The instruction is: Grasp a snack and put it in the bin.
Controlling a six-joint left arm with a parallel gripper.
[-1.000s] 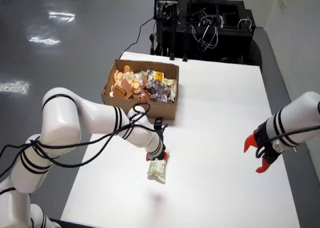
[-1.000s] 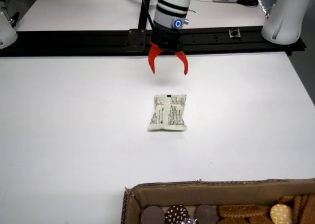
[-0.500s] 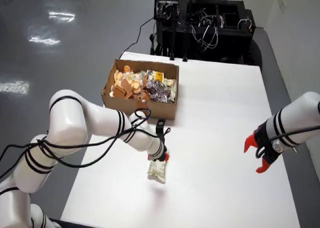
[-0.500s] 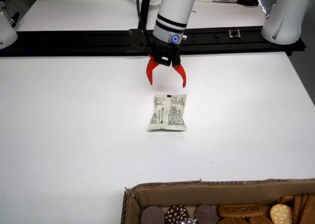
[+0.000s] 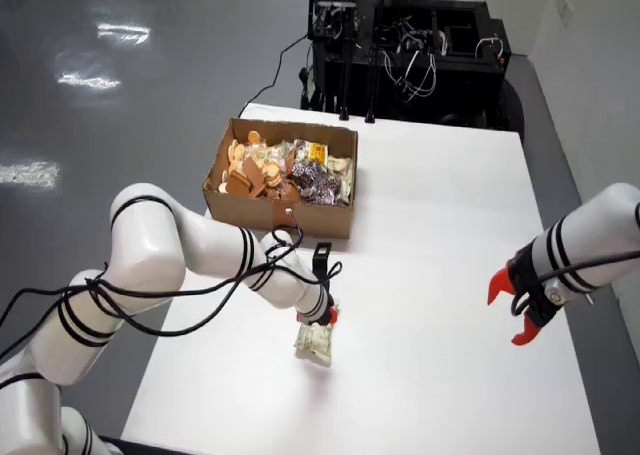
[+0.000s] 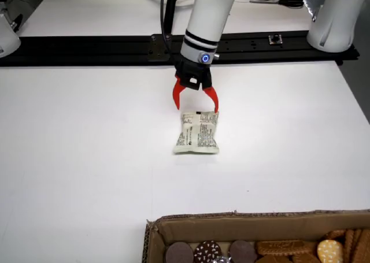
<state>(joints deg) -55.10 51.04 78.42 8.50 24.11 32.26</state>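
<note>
Red fingers of my working gripper stand spread apart, their tips reaching down to the far edge of the snack packet in the front view. Nothing is clamped yet; I judge the jaws are straddling the packet's top seam, though I cannot tell whether either tip actually touches the wrapper. The overhead view shows the same gripper pressed low over the packet, mostly hidden by the wrist, so I rely on the front view for the jaw gap.

My packet lies flat on the white table, alone, a pale printed pouch with its long side running toward the camera in the front view. I think the arm is angled in low because the pouch is thin and flat: the fingers have to come right down to the tabletop to get around an edge.

Behind it in the overhead view sits the cardboard box, already heaped with biscuits and foil-wrapped snacks, which I take to be the bin. It is near the packet, with bare table between, so the carry should be short once I have a hold and lift over the box wall.

At the right of the overhead view, the second arm's red gripper hangs well apart from the packet and should not interfere. Cables loop around my working arm near the box corner; I would watch they do not snag on it.
</note>
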